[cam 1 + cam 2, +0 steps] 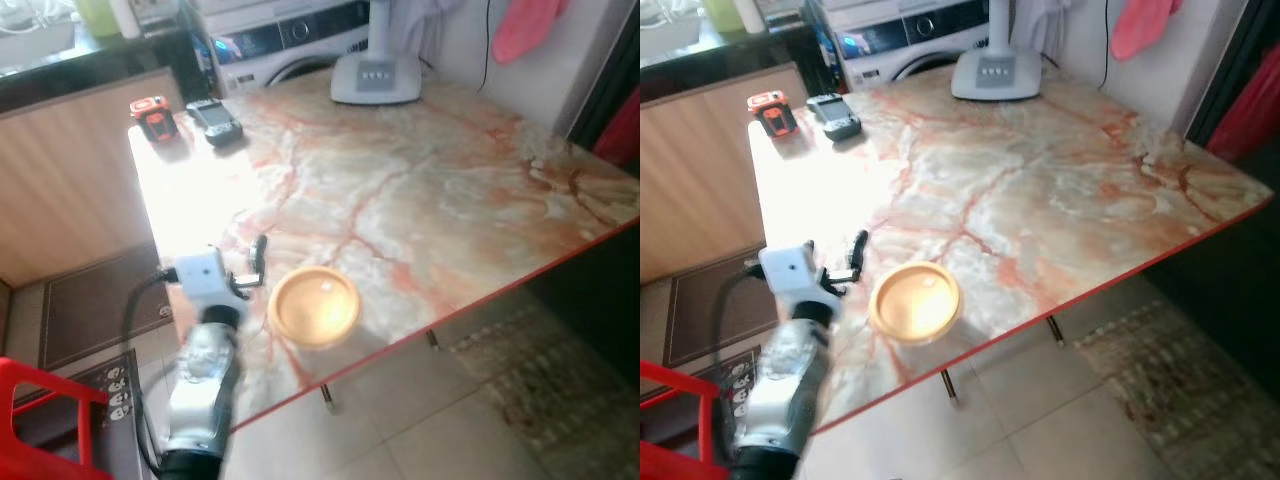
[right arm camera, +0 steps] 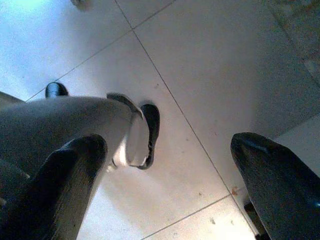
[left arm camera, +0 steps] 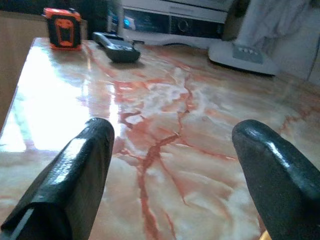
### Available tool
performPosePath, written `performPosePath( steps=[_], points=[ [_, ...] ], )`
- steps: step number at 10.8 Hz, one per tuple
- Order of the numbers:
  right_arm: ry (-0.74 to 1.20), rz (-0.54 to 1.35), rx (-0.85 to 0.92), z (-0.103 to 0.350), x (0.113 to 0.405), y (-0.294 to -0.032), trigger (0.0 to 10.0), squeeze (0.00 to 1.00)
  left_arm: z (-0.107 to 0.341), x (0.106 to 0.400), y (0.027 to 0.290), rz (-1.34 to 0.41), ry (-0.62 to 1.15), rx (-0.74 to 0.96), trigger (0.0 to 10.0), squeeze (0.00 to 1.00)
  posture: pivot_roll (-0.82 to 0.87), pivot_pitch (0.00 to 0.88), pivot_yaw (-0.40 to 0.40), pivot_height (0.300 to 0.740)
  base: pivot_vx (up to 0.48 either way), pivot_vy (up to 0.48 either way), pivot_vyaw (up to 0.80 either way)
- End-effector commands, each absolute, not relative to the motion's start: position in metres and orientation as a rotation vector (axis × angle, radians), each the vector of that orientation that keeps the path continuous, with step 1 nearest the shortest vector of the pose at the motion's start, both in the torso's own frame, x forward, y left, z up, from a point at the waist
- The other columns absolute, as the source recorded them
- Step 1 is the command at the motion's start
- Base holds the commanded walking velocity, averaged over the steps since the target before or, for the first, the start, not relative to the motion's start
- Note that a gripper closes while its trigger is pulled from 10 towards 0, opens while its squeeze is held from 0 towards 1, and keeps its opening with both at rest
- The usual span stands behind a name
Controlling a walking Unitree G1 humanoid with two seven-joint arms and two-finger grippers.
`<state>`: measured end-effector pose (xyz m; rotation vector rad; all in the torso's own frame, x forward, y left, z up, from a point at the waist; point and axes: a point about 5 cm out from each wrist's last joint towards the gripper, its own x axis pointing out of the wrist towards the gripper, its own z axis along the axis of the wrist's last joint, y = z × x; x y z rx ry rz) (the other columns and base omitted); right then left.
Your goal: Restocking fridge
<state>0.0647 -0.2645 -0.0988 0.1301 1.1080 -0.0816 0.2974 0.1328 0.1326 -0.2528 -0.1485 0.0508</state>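
A shallow round tan bowl [image 1: 314, 305] sits on the marble table [image 1: 420, 190], close to its near red edge. My left gripper [image 1: 252, 265] hovers just above the tabletop, right beside the bowl on its left and apart from it. In the left wrist view the left gripper [image 3: 172, 132] is open, with bare marble between its fingers [image 3: 80, 170]. My right gripper [image 2: 167, 145] hangs open over the tiled floor [image 2: 200, 65], next to a person's leg and foot [image 2: 142, 130], holding nothing.
At the table's far left corner lie an orange tape measure [image 1: 152, 115] and a dark handset [image 1: 216, 120]. A white fan base [image 1: 376, 78] stands at the far edge, a washing machine [image 1: 290, 40] behind it. A red stool [image 1: 40, 420] is at lower left.
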Motion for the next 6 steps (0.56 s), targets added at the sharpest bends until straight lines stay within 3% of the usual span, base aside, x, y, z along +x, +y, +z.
performPosePath(
  steps=[1, 3, 5, 6],
  points=[
    [1.128, -0.076, 0.128, -0.1, 0.059, -0.263, 10.0, 0.0, 0.131, 0.293, 0.134, 0.07, -0.125, -0.295, 10.0, 0.0, 0.07, 0.062, 0.067, 0.74, 0.0, 0.0, 0.0],
    [1.127, -0.066, 0.116, -0.1, 0.06, -0.262, 10.0, 0.0, 0.123, 0.29, 0.11, -0.072, -0.026, -0.403, 10.0, 0.0, 0.07, 0.063, 0.07, 0.74, 0.0, 0.0, 0.0],
    [1.126, -0.064, 0.113, -0.1, 0.061, -0.262, 10.0, 0.0, 0.12, 0.294, 0.113, 0.013, 0.05, -0.605, 10.0, 0.0, 0.07, 0.061, 0.07, 0.74, 0.0, 0.0, 0.0],
    [1.127, -0.058, 0.109, -0.1, 0.061, -0.262, 10.0, 0.0, 0.117, 0.294, 0.113, 0.003, 0.079, -0.665, 10.0, 0.88, 0.07, 0.061, 0.071, 0.74, 0.0, 0.0, 0.0]
  ],
)
